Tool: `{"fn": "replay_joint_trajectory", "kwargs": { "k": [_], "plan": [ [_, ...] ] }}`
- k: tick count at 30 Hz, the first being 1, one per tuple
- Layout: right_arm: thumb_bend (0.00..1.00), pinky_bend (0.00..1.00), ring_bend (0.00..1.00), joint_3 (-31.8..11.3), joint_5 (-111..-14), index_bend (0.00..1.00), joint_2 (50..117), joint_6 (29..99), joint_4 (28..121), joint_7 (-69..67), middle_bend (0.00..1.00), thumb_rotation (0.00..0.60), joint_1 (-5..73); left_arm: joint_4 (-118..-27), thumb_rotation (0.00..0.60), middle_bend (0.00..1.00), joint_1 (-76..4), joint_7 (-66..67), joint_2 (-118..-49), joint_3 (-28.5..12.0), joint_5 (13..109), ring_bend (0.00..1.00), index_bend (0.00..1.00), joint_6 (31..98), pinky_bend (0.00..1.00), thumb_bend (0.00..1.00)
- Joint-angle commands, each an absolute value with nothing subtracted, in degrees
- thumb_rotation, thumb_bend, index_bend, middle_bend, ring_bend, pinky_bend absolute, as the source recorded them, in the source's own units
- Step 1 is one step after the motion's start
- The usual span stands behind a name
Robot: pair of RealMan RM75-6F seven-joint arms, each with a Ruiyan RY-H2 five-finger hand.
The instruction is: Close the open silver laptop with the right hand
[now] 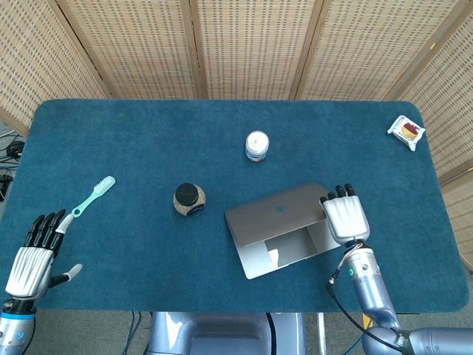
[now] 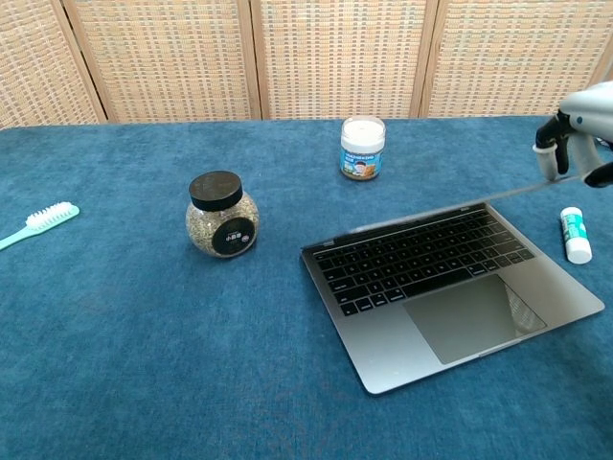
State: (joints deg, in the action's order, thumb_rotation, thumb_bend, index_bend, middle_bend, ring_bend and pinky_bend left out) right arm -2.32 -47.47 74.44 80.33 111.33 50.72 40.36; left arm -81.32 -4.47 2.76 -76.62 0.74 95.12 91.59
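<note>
Looking down from the head view: silver laptop point(image 1: 284, 229) sits half-folded on the blue table point(image 1: 133, 251), lid tilted low over the base. Right hand point(image 1: 345, 214) lies flat at the laptop's right edge, fingers straight and fingertips on the lid; it grasps nothing. Left hand point(image 1: 33, 255), well left of the laptop, hovers above the cloth with fingers extended and released. Toothbrush point(image 1: 92, 195) and dark-lidded round jar point(image 1: 190, 200) lie left of the laptop; white-lidded jar point(image 1: 256, 146) behind it; small snack packet point(image 1: 406, 132) far right-rear.

Chest view: keyboard and trackpad exposed. Jar labels unreadable. Small white tube point(image 2: 574, 234) lies just right of the laptop.
</note>
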Motion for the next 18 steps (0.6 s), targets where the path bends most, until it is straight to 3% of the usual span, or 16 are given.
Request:
{"fn": "replay_joint_trajectory", "kwargs": {
  "k": [1,18],
  "plan": [
    [1.0,0.18,0.23,-1.74,-48.46,0.46,74.99,81.08,111.31,50.8,0.42,0.6,39.51,-81.3,0.6,0.0,-4.48,2.67,-76.63,0.86,95.28,0.0,0.0,91.6,0.0,0.02],
    [1.0,0.18,0.23,-0.45,-51.15,0.46,75.55,81.99,112.48,49.5,0.41,0.6,35.35,-81.53,0.6,0.0,-4.66,2.59,-76.68,1.52,96.23,0.0,0.0,91.33,0.0,0.02]
  ]
}}
